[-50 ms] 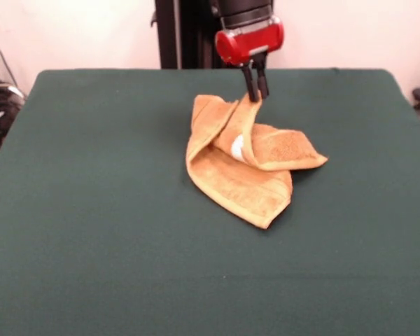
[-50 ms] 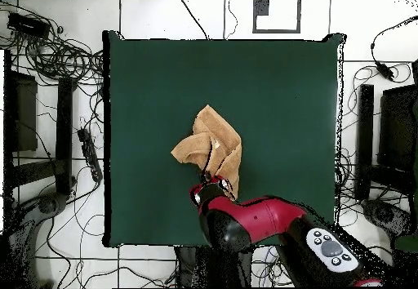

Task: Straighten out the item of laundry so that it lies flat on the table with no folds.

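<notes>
Closed on one raised edge of the towel (image 1: 246, 162), the gripper (image 1: 255, 93) stood with its two dark fingers (image 1: 250, 85) pinched together and the cloth lifted between them. Nearest to me, one pointed corner of the towel lay flat on the green table (image 1: 91, 245). Behind it the cloth was folded over itself in thick layers, with a small white tag (image 1: 237, 145) showing in the fold. Farther back, the red arm (image 2: 261, 220) came down over the table's far edge.

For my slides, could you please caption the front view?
Sawyer gripper pinching a raised fold of the crumpled orange towel on the green table.
</notes>
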Available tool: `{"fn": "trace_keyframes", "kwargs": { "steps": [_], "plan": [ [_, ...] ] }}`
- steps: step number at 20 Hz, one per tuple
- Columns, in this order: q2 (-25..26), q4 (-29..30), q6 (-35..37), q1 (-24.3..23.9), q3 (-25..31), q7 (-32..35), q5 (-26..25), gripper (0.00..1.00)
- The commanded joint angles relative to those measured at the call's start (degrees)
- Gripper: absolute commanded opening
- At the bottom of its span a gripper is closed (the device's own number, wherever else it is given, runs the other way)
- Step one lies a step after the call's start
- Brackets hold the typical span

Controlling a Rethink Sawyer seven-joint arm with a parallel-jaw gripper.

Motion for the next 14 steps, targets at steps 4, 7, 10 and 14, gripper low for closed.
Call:
{"fn": "trace_keyframes", "kwargs": {
  "steps": [4, 7, 10, 14],
  "plan": [
    [3.43, 5.83, 11.29, -6.5, 11.47, -4.07, -7.61, 0.0],
    [3.29, 7.3, 12.98, -8.27, 12.55, -4.82, -8.69, 0.0],
    [2.45, 9.35, 13.98, -10.05, 13.81, -5.06, -9.54, 0.0],
    [1.15, 11.11, 13.39, -9.58, 13.26, -3.54, -11.26, 0.0]
  ]
}}
